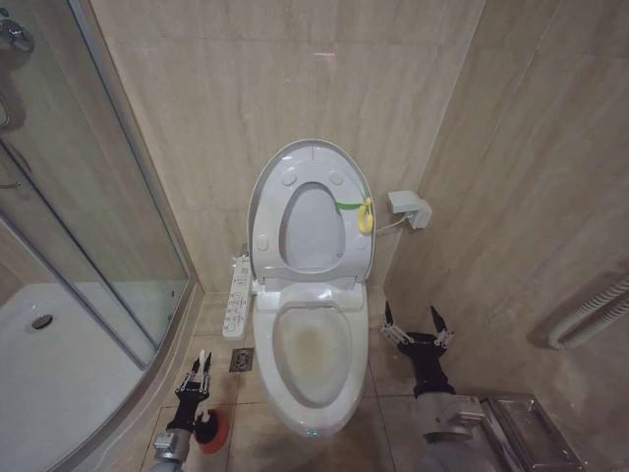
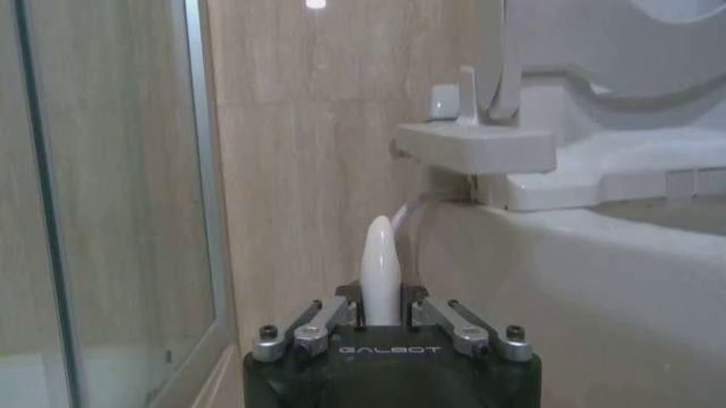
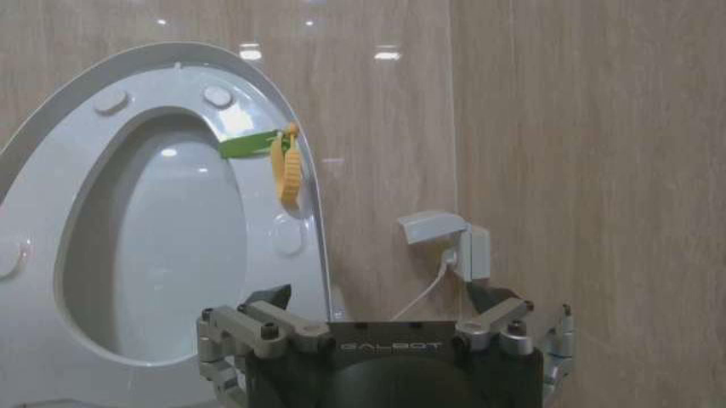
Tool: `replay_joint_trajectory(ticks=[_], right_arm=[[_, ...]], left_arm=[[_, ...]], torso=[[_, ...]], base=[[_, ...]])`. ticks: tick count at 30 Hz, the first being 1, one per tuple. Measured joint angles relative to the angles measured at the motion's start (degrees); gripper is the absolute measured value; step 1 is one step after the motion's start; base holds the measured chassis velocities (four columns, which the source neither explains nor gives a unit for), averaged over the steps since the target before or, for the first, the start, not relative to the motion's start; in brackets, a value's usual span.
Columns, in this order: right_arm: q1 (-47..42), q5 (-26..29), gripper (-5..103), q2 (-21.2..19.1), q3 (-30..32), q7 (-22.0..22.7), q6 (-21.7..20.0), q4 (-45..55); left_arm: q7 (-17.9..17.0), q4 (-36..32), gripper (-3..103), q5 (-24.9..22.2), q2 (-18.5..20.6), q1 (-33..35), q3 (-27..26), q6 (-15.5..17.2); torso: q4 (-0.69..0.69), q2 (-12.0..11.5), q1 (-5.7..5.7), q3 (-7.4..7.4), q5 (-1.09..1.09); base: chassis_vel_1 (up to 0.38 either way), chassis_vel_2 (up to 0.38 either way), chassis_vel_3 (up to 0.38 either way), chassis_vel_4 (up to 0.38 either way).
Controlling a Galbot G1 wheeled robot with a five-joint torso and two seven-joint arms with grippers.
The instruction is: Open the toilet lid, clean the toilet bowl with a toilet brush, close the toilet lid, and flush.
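The toilet lid [image 1: 311, 157] stands upright against the back wall, with the ring seat raised in front of it and a yellow-green tag [image 1: 359, 210] at its edge. Below lies the toilet bowl [image 1: 314, 346], uncovered, with brownish stains inside. Left of the bowl and low by the floor, my left gripper [image 1: 200, 373] is shut on the toilet brush handle [image 2: 382, 255], just above the red holder cup [image 1: 211, 431]. The bristle head is hidden. My right gripper [image 1: 414, 326] hangs open and holds nothing, to the right of the bowl. It faces the lid [image 3: 148, 238] and tag [image 3: 272, 153].
A glass shower enclosure [image 1: 93, 246] with a white tray [image 1: 59, 364] takes the left side. A control panel [image 1: 237, 300] juts from the toilet's left, with a floor drain [image 1: 242, 360] below it. A wall socket [image 1: 408, 208] and a rail [image 1: 590, 315] are on the right, a metal box [image 1: 526, 433] at the bottom right.
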Motion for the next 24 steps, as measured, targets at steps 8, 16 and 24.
replay_joint_trajectory(ticks=[8,16,24], right_arm=[[0.00,0.00,100,0.00,0.00,0.00,0.00,0.00],[0.00,0.00,100,0.00,0.00,0.00,0.00,0.00],[0.00,0.00,100,0.00,0.00,0.00,0.00,0.00]], left_arm=[[0.25,1.19,22,0.02,0.02,-1.63,0.08,0.03],[0.02,-1.05,22,0.06,0.05,-0.79,0.07,0.09],[0.06,0.87,22,-0.01,-0.73,-0.63,1.36,0.09]], torso=[[0.00,0.00,0.00,0.00,0.00],[0.00,0.00,0.00,0.00,0.00],[0.00,0.00,0.00,0.00,0.00]], base=[[0.000,0.000,0.000,0.000],[0.000,0.000,0.000,0.000],[0.000,0.000,0.000,0.000]])
